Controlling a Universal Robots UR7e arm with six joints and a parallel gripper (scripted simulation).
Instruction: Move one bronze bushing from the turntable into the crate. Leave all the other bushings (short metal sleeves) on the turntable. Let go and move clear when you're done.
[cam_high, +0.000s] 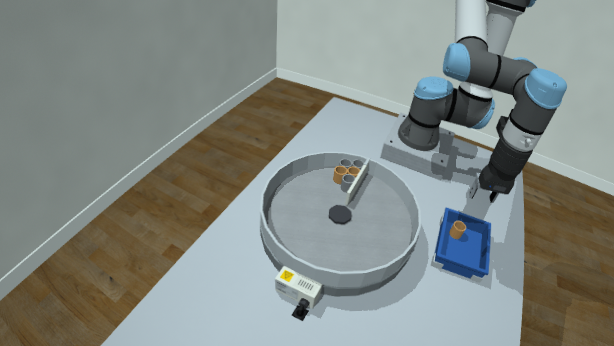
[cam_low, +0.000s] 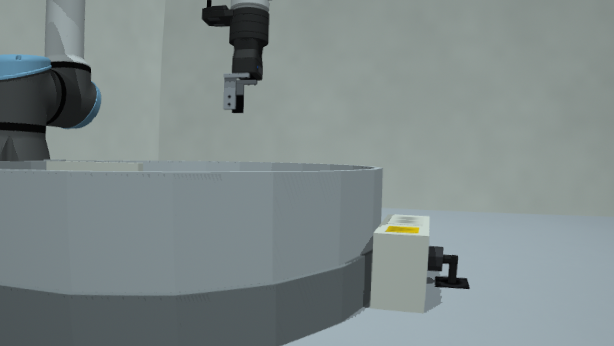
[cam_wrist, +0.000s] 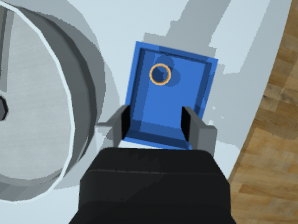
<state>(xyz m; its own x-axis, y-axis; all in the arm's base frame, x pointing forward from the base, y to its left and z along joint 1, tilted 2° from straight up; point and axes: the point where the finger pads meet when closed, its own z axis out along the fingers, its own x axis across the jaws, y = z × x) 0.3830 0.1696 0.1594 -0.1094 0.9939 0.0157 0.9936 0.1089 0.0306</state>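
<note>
We have one bronze-coloured, hollow cylindrical metal bushing (cam_high: 455, 233) (cam_wrist: 151, 78) standing upright in the blue open-topped rectangular crate (cam_high: 466, 270) (cam_wrist: 128, 95), nearer the crate's far end in the top view. The crate sits by the worktop's right edge, as the top view shows it.

The black two-finger end effector (cam_high: 483, 194) (cam_low: 233, 103) (cam_wrist: 155, 116) hangs above the crate, well clear of the bushing, fingers spread to their full width, nothing between them.

Turntable: round, grey, high-walled (cam_high: 345, 273) (cam_low: 200, 230) (cam_wrist: 64, 85), left of the crate and well in from the worktop's right edge. Against its cream upright divider (cam_high: 358, 181) (cam_low: 95, 166) we count a cluster of five: two more orange-bronze metal bushings (cam_high: 340, 175) and three grey metal bushings (cam_high: 346, 183). These are to be left alone.

We judge the transfer made and the release done; what remains is moving clear. Done well, that means keeping the fingers wide, rising straight before any sideways travel, and staying off the crate's walls. We would swing away from the turntable rather than across its rim, and go for no second bronze piece: one is the whole order. A low sideways sweep could tip the standing bushing or nudge the crate towards the worktop's right edge.
</note>
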